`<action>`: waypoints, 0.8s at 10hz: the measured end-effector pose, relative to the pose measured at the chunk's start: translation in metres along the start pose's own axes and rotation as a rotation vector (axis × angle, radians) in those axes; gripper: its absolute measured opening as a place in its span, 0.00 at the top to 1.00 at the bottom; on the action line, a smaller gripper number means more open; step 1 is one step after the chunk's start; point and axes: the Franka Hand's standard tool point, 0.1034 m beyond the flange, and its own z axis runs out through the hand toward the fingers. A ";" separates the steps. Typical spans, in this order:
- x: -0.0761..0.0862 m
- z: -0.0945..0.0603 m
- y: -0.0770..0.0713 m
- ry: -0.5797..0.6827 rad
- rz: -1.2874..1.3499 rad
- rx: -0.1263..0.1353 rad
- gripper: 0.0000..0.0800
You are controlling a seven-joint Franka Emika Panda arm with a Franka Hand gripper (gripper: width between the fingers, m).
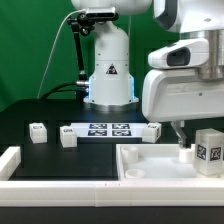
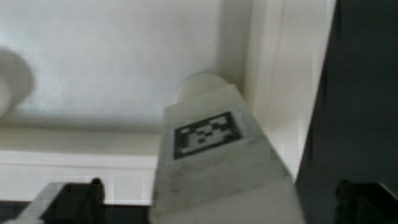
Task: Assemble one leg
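Note:
A leg [image 1: 209,150], a small white post with a black-and-white tag, stands at the exterior view's right, on the large white rimmed panel [image 1: 140,172]. My gripper [image 1: 184,138] hangs over it, low over the panel. In the wrist view the tagged leg [image 2: 217,150] sits between my two dark fingers [image 2: 71,202], with a gap on each side. The gripper [image 2: 217,205] is open and does not grip it. The panel's floor and raised rim [image 2: 267,60] fill the background.
The marker board [image 1: 108,129] lies mid-table in front of the robot base [image 1: 108,75]. Three more legs stand near it: one at its right end [image 1: 150,131] and two on the left [image 1: 68,138] [image 1: 38,132]. A white raised rim [image 1: 10,160] is at the front left.

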 end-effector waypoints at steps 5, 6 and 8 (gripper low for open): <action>0.000 0.000 -0.001 0.000 -0.022 0.003 0.54; 0.000 0.000 -0.001 0.000 -0.010 0.003 0.54; 0.000 0.000 -0.002 0.000 0.118 0.008 0.64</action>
